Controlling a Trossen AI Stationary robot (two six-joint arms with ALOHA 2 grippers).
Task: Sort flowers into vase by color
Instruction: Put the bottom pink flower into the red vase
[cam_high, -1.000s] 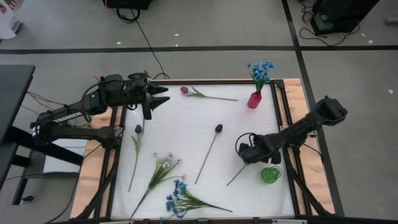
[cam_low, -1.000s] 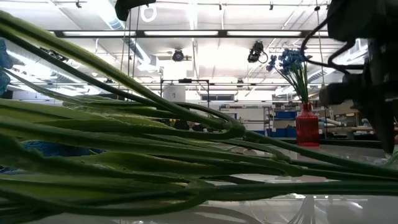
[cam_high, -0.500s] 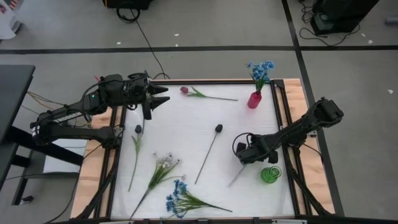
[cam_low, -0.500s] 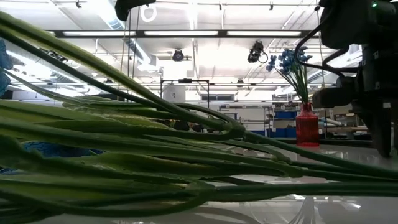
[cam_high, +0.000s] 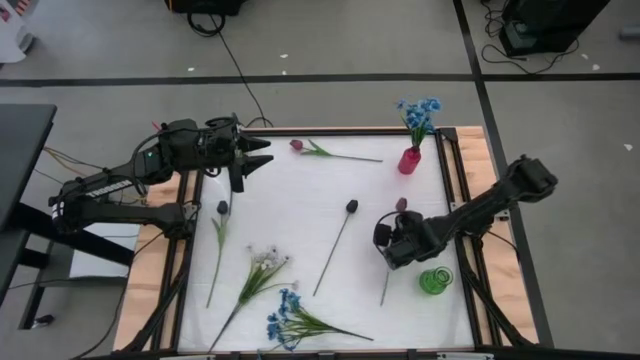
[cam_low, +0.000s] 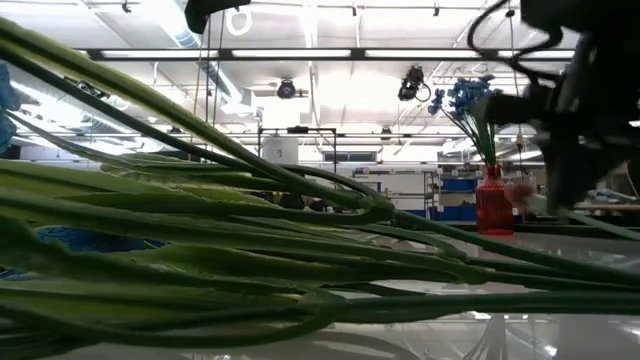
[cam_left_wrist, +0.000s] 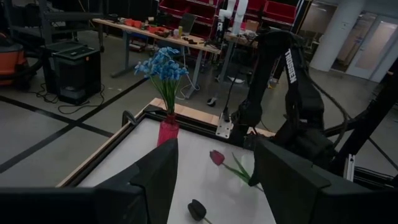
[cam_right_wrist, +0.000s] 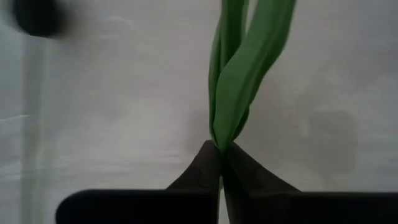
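My right gripper (cam_high: 392, 247) is shut on a green-stemmed flower with a red-pink bud (cam_high: 402, 204), beside the green vase (cam_high: 434, 281) at the table's right. The red vase (cam_high: 409, 160) at the far right holds blue flowers (cam_high: 418, 109). On the white table lie another red-pink flower (cam_high: 297, 146), two dark-bud flowers (cam_high: 352, 207) (cam_high: 222, 208), a white cluster (cam_high: 266, 259) and a blue cluster (cam_high: 287, 321). My left gripper (cam_high: 262, 152) waits open at the far left. My right gripper pinches the flower's stem and leaves (cam_right_wrist: 219, 138) between its two fingertips (cam_right_wrist: 205, 163), some way below the bud. The fingers come from above and close across the stem. The bud end (cam_low: 518, 192) stands above the table; the long stem end (cam_high: 384, 292) points toward the near edge.
The low view is mostly filled by green stems (cam_low: 250, 250) lying close to the camera at the near edge. Wooden rails (cam_high: 466, 200) and dark frame bars border the white table. Open white surface lies between the flowers in the middle.
My right gripper has shut on the flower's stem and taken hold. The flower has turned about: its stem, which slanted toward the near left, now points almost straight at the near edge, and its red-pink bud now shows beyond the gripper, raised off the table.
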